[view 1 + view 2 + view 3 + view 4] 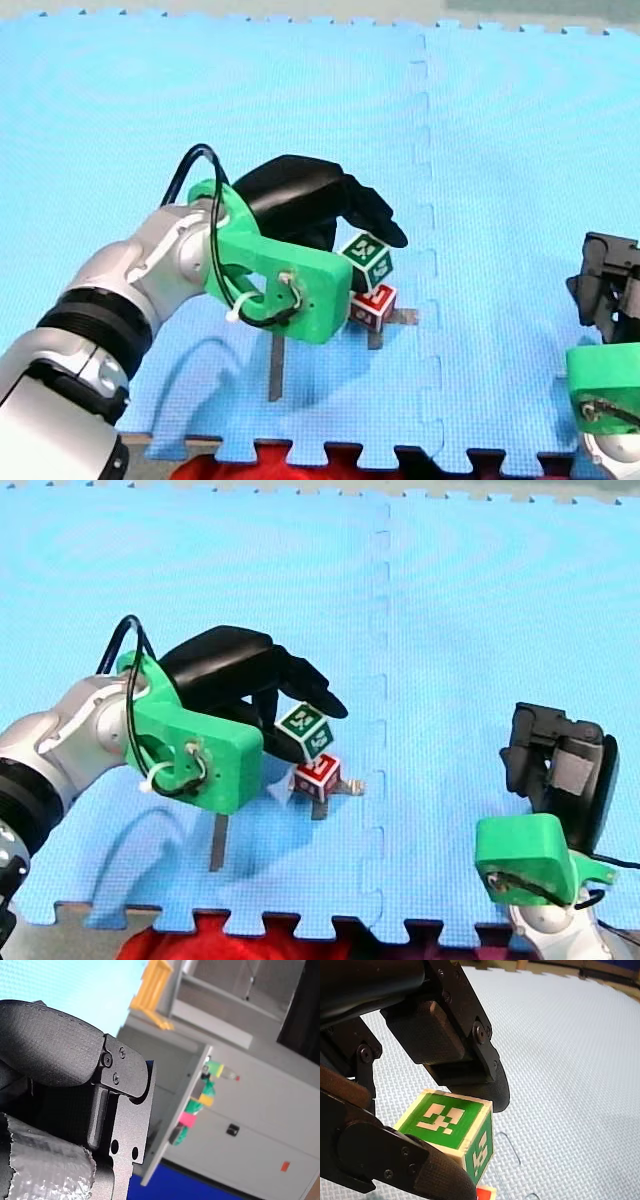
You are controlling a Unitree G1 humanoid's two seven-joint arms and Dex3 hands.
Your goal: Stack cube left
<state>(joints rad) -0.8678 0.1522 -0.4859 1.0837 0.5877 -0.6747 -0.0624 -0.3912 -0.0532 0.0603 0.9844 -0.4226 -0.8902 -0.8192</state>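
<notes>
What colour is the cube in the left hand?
The cube in the left hand is green with white marks, clearest in the second wrist view.

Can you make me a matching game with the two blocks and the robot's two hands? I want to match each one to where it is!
Things:
1. green cube
2. red cube
3. left hand
4. right hand

Places:
A. on the blue mat, under the other cube
B. at the mat's right side, holding nothing
C. tilted, held above the other cube
D. near the mat's middle, gripping a cube

Pairs: 1-C, 2-A, 3-D, 4-B.
</notes>
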